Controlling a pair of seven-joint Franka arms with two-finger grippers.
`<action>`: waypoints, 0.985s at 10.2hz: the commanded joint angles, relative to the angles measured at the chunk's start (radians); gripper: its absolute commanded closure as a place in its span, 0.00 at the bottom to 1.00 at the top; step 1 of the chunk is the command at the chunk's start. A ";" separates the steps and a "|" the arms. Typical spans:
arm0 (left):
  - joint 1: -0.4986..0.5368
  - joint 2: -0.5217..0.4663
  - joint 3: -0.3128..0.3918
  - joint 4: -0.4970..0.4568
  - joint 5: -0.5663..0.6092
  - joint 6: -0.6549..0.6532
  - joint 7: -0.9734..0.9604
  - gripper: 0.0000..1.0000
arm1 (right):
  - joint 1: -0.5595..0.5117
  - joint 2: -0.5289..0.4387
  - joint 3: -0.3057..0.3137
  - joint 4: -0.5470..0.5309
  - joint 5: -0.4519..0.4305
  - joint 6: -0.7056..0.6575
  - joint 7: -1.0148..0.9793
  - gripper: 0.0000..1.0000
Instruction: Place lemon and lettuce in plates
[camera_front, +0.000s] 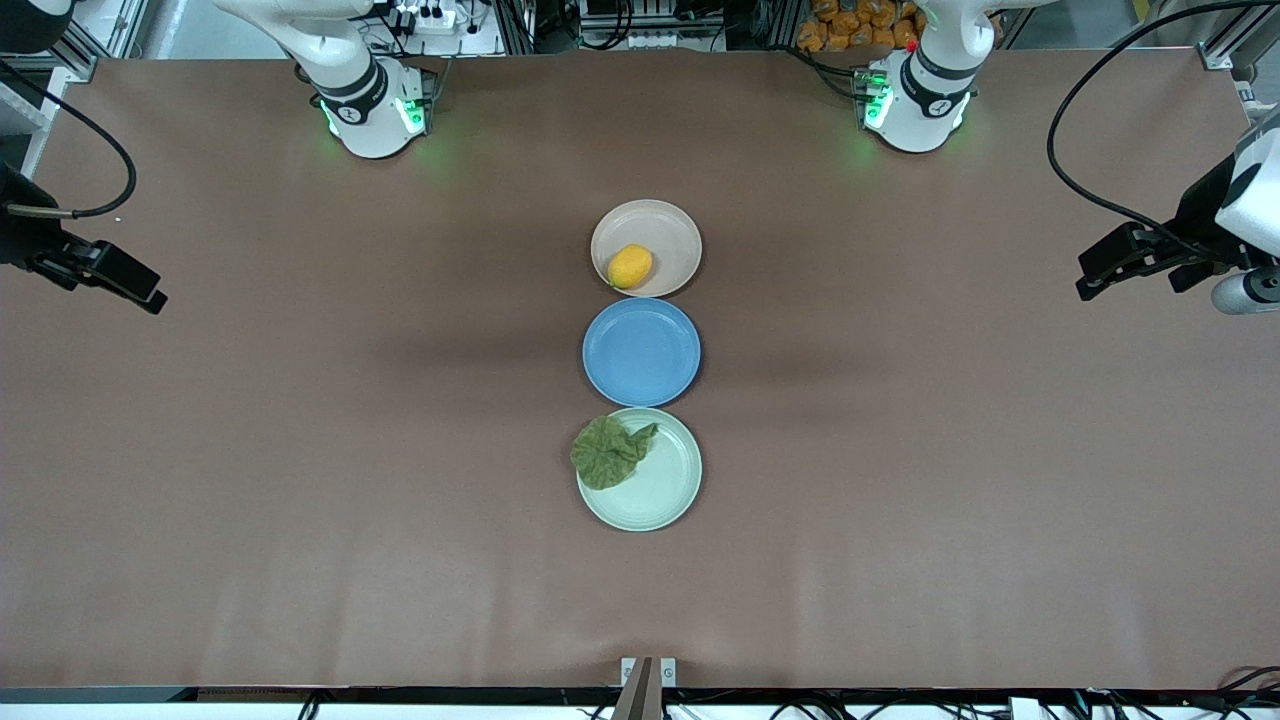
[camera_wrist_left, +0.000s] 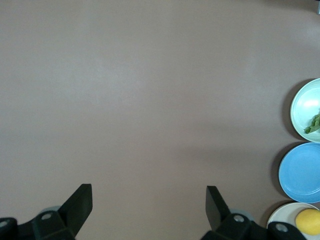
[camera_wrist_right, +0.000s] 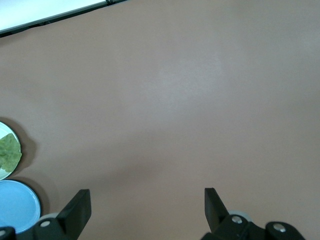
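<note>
3 plates (camera_front: 672, 229), 1 lemon (camera_front: 630, 266), 1 lettuce (camera_front: 610, 452), 2 tools (camera_front: 1100, 270)

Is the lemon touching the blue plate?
Apart. In the front view the lemon lies in the beige plate; that plate's rim shows between it and the blue plate.

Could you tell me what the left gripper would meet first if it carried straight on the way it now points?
Probably only bare table: the left gripper, open, faces clear brown surface. The plates sit off to one side of that line, though depth is hard to judge.
</note>
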 joint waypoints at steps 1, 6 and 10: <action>0.000 -0.018 0.005 -0.009 0.001 -0.015 0.014 0.00 | 0.007 -0.010 -0.011 -0.012 0.009 -0.004 -0.005 0.00; 0.000 -0.017 0.006 -0.008 -0.007 -0.015 0.014 0.00 | 0.023 -0.010 -0.009 -0.010 0.017 0.007 -0.063 0.00; 0.002 -0.020 0.009 -0.008 -0.004 -0.015 0.015 0.00 | 0.047 -0.011 -0.009 -0.012 0.009 -0.007 -0.146 0.00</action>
